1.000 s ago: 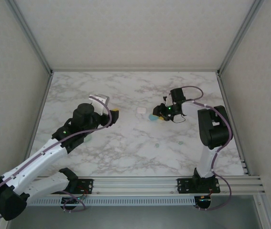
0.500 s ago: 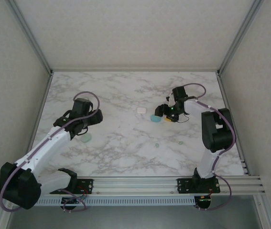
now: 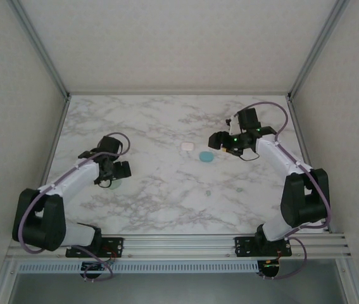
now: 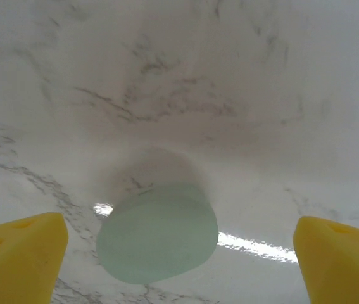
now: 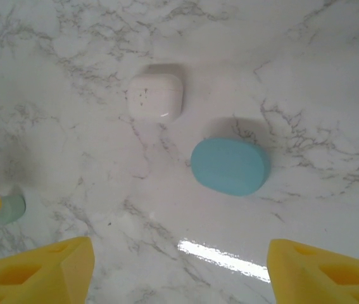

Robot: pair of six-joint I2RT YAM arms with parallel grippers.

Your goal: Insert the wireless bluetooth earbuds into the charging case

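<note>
Left arm has been drawn back: left fingers (image 4: 21, 253) are held spread astride the green case (image 4: 157, 234), right fingers (image 5: 321, 269) spread above the blue case (image 5: 230, 166). An earbud (image 3: 208, 192) lies loose mid-tabletop (image 3: 154, 120); centring before closing is advised.

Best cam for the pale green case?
Left wrist: the pale green case lies close up between the yellow fingers of the open left gripper, touching neither. Top external shows it as a small green patch partly under that gripper. Right wrist has a greenish sliver at its left edge, probably the same.
</note>
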